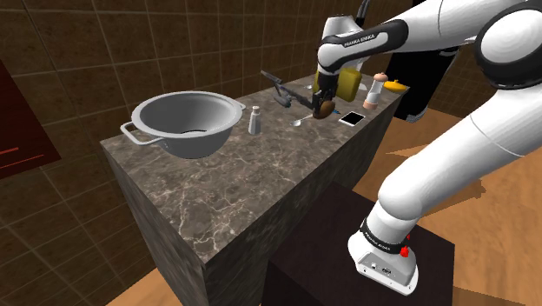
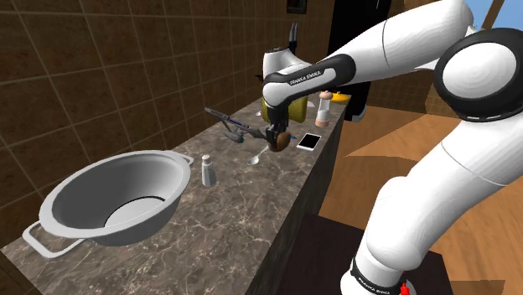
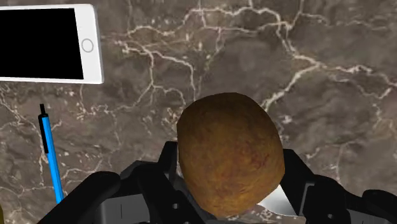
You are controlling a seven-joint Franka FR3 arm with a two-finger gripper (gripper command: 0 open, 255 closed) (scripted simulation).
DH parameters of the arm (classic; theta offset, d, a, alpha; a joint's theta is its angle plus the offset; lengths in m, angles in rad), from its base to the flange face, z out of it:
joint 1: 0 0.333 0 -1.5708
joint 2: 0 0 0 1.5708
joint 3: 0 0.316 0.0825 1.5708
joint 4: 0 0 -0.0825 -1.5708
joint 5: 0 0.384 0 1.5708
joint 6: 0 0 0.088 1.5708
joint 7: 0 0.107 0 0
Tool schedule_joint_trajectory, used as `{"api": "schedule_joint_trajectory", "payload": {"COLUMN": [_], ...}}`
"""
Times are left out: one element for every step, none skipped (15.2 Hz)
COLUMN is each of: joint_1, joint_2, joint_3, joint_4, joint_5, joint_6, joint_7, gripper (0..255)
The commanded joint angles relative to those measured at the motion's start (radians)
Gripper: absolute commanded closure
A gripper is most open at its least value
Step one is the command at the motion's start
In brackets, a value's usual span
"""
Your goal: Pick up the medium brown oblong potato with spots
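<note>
Brown oblong potato [image 3: 229,153], rough, faintly speckled, tight in black end effector's [image 1: 322,103] grasp over veined marble countertop [image 3: 318,63]

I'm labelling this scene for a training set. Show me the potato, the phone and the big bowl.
potato [image 3: 229,153], wrist view, middle of its brown skin.
phone [image 3: 39,44], wrist view, middle of its black screen.
bowl [image 1: 178,113], shoulder view, grey inner wall.

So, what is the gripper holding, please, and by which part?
The brown potato, clasped by its two sides near its upper end.
</note>
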Motion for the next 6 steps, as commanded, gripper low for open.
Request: {"api": "schedule_joint_trajectory", "payload": {"joint_1": [0.000, 0.001, 0.001, 0.002, 0.002, 0.002], "joint_2": [-0.007, -0.010, -0.013, -0.015, -0.016, -0.016], "joint_3": [0.002, 0.003, 0.005, 0.006, 0.006, 0.006], "joint_4": [0.021, 0.032, 0.043, 0.054, 0.055, 0.055], "joint_5": [0.002, 0.003, 0.004, 0.005, 0.005, 0.005], "joint_6": [-0.027, -0.041, -0.055, -0.068, -0.070, -0.070], "joint_7": [-0.004, -0.006, -0.007, -0.009, -0.009, -0.009], "gripper": [255, 255, 255, 255, 255, 255]}}
